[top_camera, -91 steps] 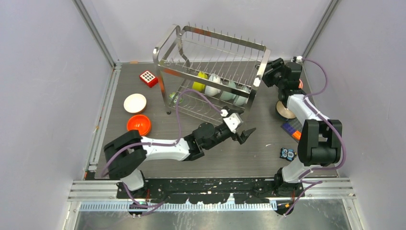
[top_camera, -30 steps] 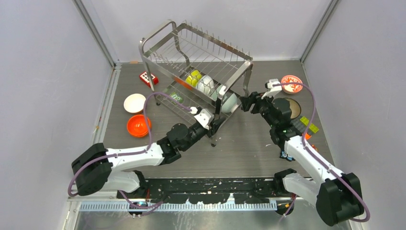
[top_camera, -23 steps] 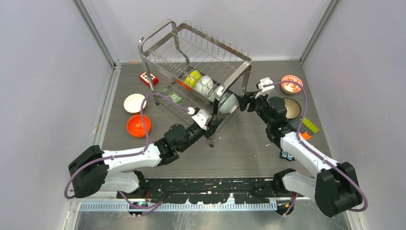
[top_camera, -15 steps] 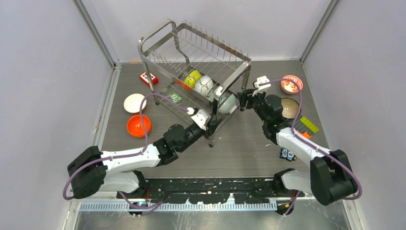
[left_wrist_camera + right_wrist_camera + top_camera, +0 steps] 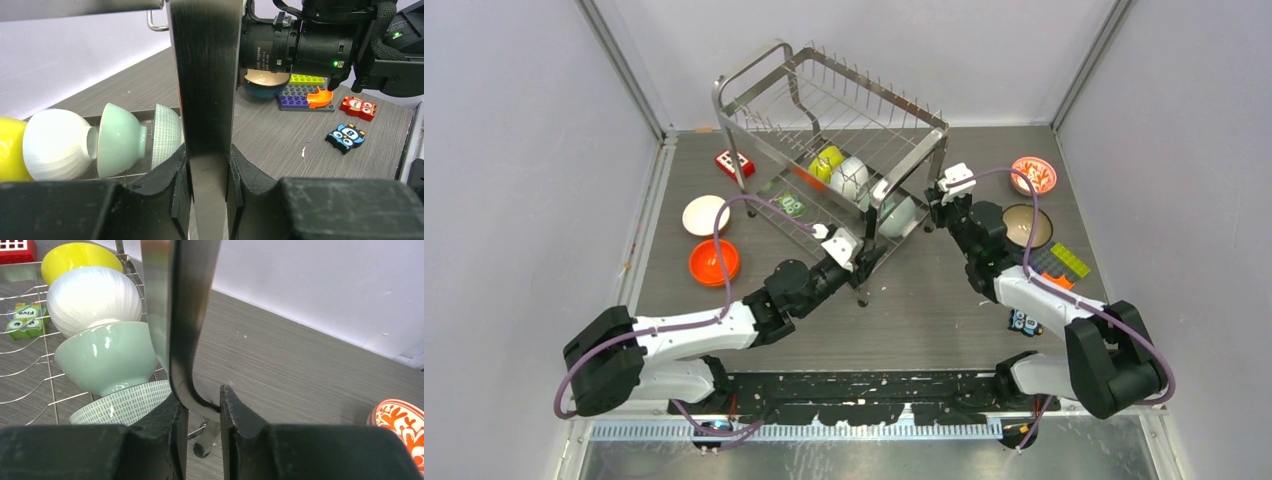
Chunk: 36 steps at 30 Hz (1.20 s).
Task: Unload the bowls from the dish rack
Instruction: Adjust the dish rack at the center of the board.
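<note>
The steel wire dish rack [image 5: 824,100] stands mid-table, turned at an angle. My left gripper [image 5: 865,262] is shut on its near leg [image 5: 205,100], which fills the gap between the fingers [image 5: 175,175]. My right gripper [image 5: 934,206] is shut on the right-hand leg [image 5: 185,330], pads against both sides. On the lower tier lie on their sides a yellow bowl [image 5: 75,257], a white ribbed bowl [image 5: 95,297], a pale teal bowl [image 5: 107,357] and a dash-patterned bowl [image 5: 125,407]. They also show in the left wrist view: white bowl [image 5: 55,145], teal bowl [image 5: 120,147].
Left of the rack, a white bowl [image 5: 705,214] and an orange bowl [image 5: 714,261] sit on the table. At the right are a red-and-white bowl [image 5: 1034,174], a dark bowl [image 5: 1026,224], toy bricks [image 5: 1060,262] and owl figures [image 5: 1024,322]. A red dotted block [image 5: 732,161] lies at the left of the rack.
My right arm swung left up to the rack's right-hand leg and its fingers closed on it. The left gripper closed on the near leg; the rack barely moved.
</note>
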Tool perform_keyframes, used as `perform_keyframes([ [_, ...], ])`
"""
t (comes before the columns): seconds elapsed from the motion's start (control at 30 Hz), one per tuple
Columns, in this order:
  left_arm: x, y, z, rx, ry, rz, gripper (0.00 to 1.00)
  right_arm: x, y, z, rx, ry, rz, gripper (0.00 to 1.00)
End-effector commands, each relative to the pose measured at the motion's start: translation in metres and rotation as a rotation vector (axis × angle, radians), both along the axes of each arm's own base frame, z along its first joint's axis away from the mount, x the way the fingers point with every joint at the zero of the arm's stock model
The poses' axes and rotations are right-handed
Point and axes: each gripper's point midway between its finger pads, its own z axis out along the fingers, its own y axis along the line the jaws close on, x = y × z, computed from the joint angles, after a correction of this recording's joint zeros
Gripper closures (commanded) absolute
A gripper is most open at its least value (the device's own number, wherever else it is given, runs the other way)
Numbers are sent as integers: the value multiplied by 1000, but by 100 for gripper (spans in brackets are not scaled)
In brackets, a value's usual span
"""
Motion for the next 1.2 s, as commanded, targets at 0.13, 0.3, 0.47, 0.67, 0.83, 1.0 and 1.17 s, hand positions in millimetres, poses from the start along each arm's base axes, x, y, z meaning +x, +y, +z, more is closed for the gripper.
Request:
perform_keyframes([
  [0.13,27,24,-34,61,86,143,100,-28,-18,41,236,-85,-89,99],
  [0.3,37,22,-41,65,112,168,100,-45,-24,46,244,-87,-116,99],
  [0.47,52,24,-45,65,136,218,100,-61,-20,46,244,-65,-118,99],
  [0.67,74,31,-49,58,166,277,100,-81,-5,44,242,-18,-85,99],
  [0.83,93,38,-53,58,183,328,100,-97,14,38,284,23,-50,99],
  [1.0,108,52,-57,55,196,393,100,-101,32,33,301,55,-22,99],
  [1.17,117,72,-56,37,199,480,100,-97,54,35,330,79,9,99],
])
